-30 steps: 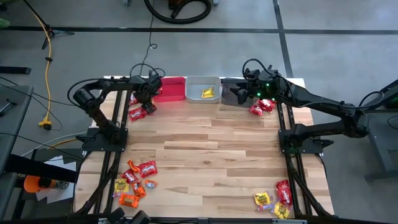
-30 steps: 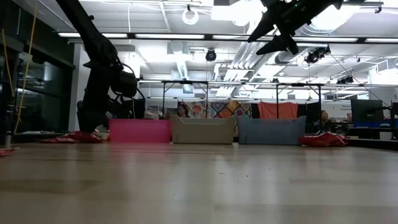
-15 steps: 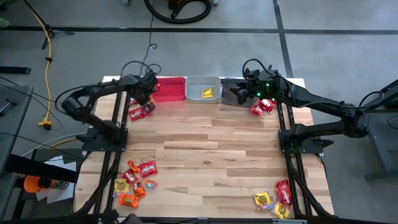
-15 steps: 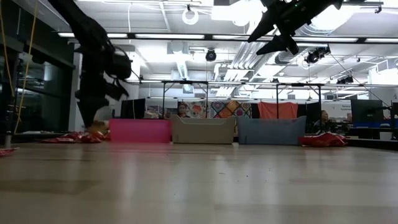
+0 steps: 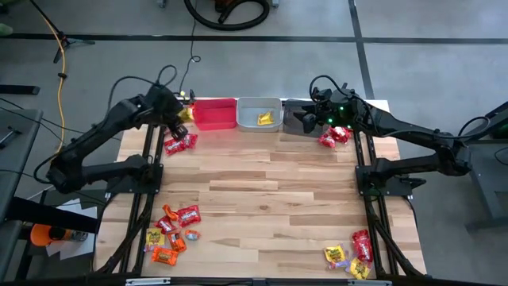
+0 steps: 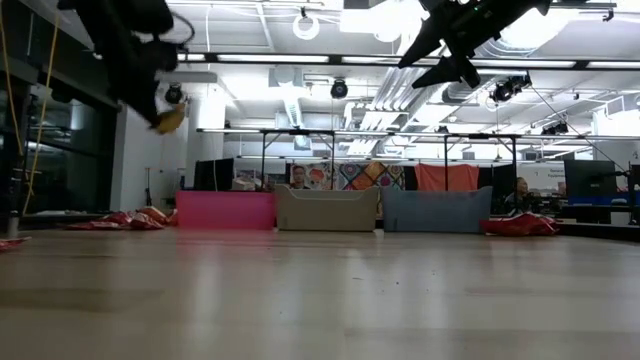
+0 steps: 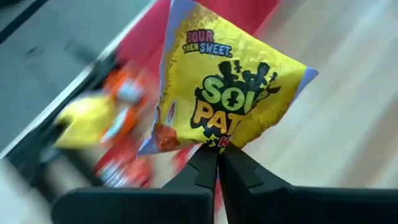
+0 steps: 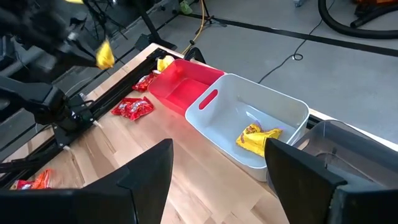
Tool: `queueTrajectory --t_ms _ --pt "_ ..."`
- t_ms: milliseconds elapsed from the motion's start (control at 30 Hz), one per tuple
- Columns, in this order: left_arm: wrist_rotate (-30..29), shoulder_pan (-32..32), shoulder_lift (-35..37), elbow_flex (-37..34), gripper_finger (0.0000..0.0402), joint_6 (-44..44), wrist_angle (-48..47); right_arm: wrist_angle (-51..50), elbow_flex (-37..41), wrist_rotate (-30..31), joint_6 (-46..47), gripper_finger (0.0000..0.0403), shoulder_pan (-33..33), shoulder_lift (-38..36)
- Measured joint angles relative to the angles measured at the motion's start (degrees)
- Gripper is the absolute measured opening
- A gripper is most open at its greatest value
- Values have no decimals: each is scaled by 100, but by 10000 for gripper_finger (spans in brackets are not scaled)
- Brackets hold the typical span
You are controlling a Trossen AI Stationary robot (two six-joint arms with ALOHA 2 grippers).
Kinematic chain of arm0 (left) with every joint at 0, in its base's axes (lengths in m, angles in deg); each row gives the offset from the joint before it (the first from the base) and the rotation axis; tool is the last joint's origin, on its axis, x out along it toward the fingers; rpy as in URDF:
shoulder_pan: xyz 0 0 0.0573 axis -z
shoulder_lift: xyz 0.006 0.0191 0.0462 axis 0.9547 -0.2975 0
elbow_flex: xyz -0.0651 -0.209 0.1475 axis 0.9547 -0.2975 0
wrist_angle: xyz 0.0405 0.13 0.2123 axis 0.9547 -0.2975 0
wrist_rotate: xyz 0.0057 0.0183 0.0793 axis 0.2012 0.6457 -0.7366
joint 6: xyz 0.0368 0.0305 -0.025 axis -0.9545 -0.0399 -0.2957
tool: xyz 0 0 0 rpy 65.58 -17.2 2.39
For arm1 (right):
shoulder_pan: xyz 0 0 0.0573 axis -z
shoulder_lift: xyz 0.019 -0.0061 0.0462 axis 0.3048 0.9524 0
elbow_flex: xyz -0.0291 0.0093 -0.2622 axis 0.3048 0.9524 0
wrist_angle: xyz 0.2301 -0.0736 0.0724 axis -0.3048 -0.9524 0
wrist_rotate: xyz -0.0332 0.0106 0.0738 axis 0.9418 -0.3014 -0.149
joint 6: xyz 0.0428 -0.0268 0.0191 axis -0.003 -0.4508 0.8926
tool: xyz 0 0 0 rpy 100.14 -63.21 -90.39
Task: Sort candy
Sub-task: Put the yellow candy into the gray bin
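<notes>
- Red bin [image 5: 215, 114] looks empty.
- Clear grey bin [image 5: 259, 114] holds one yellow candy [image 5: 265, 119].
- Left pincer [image 7: 217, 154] pinches a yellow packet [image 7: 224, 87] off the tabletop [image 5: 270, 191].
- Right pincer [image 8: 214, 165] hangs spread.

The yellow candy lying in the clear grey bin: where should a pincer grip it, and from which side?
Probably from straight above, since the clear grey bin's walls block any sideways approach. The yellow candy lies flat and crumpled on the floor near one end, so pinch its raised crinkled middle rather than a flat edge. The right pincer, open, hovers nearest.
</notes>
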Motion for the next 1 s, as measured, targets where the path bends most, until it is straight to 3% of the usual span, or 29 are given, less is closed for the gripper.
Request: queueTrajectory --t_ms 133,333,567,700,800,1000 --pt "759 343 50 1 0 568 875 24 0 -27 -145 250 0 0" --pt "1389 1063 -332 1 0 958 2891 559 0 -285 -168 250 0 0" --pt "2517 1919 -752 -32 0 2033 5703 1609 0 -1426 -154 250 -106 0" --pt "2583 2457 -928 -439 0 2432 6939 2077 0 -1620 -412 250 -376 -2" --pt "2285 2655 -1029 -725 0 2730 7506 2248 0 -1620 -860 250 -527 -2" --pt "2106 2763 -1228 -777 0 2758 7666 2291 0 -1526 -1511 250 -656 -2"
